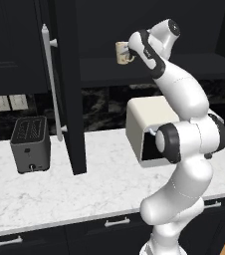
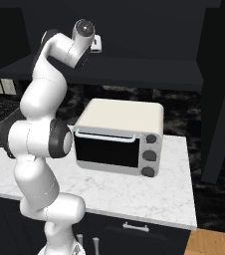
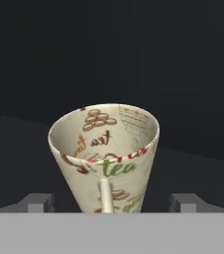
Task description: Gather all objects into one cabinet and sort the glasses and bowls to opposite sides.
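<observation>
Glossy white, rounded-link robot arm [image 1: 184, 94], dark grey bands at joints, round dark cap at elbow; two small grey squared fingertips [image 3: 37, 202].

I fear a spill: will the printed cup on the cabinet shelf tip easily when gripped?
Probably not: the cup is about as wide at its base as at its rim, so it doesn't look top-heavy. It seems rigid and smooth, perhaps slippery. The gripper fingers stand wide beside it.

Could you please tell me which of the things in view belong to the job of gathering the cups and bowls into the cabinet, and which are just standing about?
Part of the job:
- cream cup with printed lettering, between the finger tips
- gripper
- black wall cabinet, its shelf and open door

Just standing about:
- toaster oven
- dark toaster
- marble counter
</observation>
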Motion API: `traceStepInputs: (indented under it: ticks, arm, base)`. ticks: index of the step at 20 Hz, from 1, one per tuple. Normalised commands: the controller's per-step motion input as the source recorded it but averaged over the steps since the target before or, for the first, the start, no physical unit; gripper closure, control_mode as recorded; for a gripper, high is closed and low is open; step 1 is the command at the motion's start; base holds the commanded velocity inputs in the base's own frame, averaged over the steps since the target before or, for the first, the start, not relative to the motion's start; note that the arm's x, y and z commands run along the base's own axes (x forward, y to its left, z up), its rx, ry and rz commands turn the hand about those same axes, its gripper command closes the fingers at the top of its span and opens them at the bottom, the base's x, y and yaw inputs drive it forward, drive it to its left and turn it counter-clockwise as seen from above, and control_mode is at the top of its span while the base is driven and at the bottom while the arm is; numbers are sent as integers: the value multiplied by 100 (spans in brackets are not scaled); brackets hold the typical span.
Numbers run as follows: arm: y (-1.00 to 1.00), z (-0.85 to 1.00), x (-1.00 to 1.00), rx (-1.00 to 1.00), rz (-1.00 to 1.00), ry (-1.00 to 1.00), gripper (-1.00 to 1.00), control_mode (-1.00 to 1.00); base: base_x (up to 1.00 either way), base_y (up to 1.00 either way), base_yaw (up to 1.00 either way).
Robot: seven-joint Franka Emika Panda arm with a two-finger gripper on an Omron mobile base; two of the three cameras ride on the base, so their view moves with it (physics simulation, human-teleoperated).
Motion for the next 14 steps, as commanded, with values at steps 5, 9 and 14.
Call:
traceStepInputs:
  ticks: [5,9,14]
  arm:
    - [3,-3,6,0,0,1,100,-100]
    - [0,0,0,0,0,0,100,-100]
    - [0,0,0,0,0,0,100,-100]
  base:
    - [0,0,0]
    - [0,0,0]
    - [0,0,0]
